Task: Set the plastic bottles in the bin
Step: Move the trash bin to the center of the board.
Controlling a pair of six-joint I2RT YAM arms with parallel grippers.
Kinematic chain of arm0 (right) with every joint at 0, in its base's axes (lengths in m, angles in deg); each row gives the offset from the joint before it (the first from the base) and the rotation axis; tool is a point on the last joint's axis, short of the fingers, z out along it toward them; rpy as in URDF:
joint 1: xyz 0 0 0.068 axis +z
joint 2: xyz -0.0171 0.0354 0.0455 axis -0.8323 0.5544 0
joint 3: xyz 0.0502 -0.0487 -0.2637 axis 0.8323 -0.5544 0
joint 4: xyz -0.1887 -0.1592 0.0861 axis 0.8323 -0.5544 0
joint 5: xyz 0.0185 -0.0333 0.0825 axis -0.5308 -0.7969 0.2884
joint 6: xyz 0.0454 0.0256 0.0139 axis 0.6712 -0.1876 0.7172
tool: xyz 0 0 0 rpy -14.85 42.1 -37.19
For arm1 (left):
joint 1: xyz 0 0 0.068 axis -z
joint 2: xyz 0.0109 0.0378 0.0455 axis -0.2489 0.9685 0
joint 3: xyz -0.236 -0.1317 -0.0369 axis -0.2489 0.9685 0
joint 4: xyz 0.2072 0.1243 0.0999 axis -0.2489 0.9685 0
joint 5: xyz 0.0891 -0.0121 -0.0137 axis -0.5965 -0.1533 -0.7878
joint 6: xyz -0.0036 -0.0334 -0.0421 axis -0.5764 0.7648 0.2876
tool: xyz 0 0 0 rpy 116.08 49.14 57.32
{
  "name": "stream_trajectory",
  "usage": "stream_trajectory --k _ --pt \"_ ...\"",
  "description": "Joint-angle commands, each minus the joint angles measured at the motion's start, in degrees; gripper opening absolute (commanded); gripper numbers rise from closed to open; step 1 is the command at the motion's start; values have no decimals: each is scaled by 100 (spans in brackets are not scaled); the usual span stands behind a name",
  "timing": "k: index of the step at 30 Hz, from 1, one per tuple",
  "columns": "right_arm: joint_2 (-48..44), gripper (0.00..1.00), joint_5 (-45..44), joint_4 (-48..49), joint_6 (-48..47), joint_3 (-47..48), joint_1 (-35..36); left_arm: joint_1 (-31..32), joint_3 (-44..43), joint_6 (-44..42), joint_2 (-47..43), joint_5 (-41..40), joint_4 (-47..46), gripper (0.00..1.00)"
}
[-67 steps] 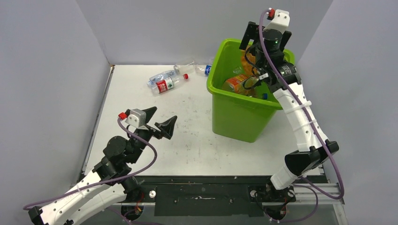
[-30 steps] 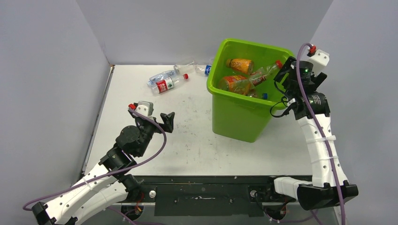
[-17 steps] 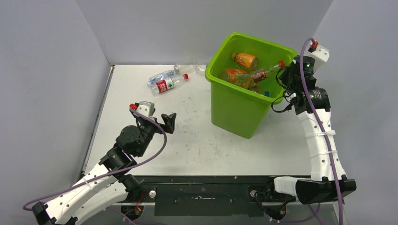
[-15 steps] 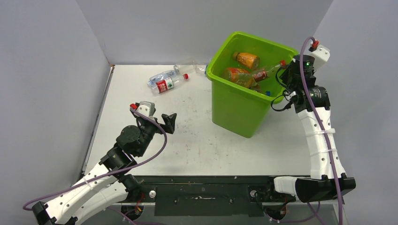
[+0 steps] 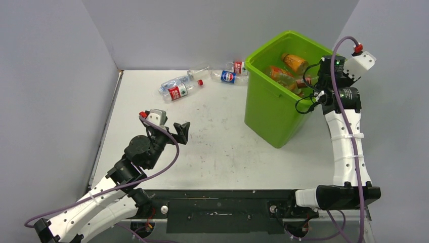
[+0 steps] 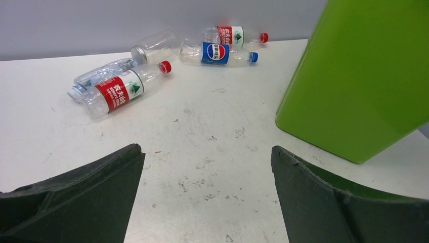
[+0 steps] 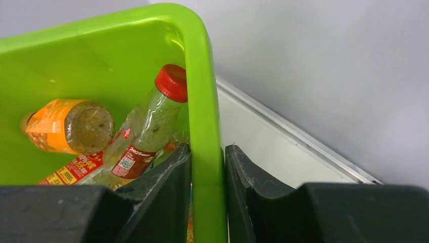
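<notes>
My right gripper (image 7: 207,152) is closed tight on the rim of the bin (image 5: 268,111), one finger inside the wall and one outside, at the bin's 3 o'clock edge in the top view. The bin stands at 2 o'clock on the table (image 5: 217,152), near the far right corner. Inside it, just past my inner finger, a red-capped bottle (image 7: 157,116) leans cap-up against the wall. An orange bottle (image 7: 66,124) lies at its 9 o'clock, and more labels show beneath them.

My left gripper (image 6: 205,157) is spread wide and holds nothing. It hovers over the table at 8 o'clock, aimed toward the far wall.

Five bottles lie on the table along the far edge. At 11 o'clock a red-label bottle (image 6: 119,88) lies right beside a clear bottle (image 6: 96,76). A grey-capped bottle (image 6: 154,45) lies just past them. Toward 12 o'clock, a Pepsi bottle (image 6: 217,52) and a second red-label bottle (image 6: 232,35) lie side by side, close to the bin's 9 o'clock wall. I cannot tell whether either touches it.
</notes>
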State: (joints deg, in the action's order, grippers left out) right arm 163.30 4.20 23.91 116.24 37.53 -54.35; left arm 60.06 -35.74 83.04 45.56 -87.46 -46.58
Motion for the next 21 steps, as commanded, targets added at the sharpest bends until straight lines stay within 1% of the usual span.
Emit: stream_trajectory --k 1,7,9,12,17,21 --pt "51 5 -892 507 707 341 -520 -25 -278 62 -109 -181 61 96" --pt "72 5 -781 816 1224 104 -1081 -25 -219 44 -192 -240 -13 96" --pt "97 5 -795 782 1485 71 -1211 -22 -219 44 -192 -246 -14 96" --pt "27 5 -535 1010 1673 -167 -1319 -22 -219 44 -200 -246 -14 96" --pt "-109 5 -99 1193 1915 -475 -1244 -21 -170 35 -206 -249 -14 96" --pt "-188 5 -15 1248 1984 -476 -909 -34 -167 35 -139 -248 -14 96"
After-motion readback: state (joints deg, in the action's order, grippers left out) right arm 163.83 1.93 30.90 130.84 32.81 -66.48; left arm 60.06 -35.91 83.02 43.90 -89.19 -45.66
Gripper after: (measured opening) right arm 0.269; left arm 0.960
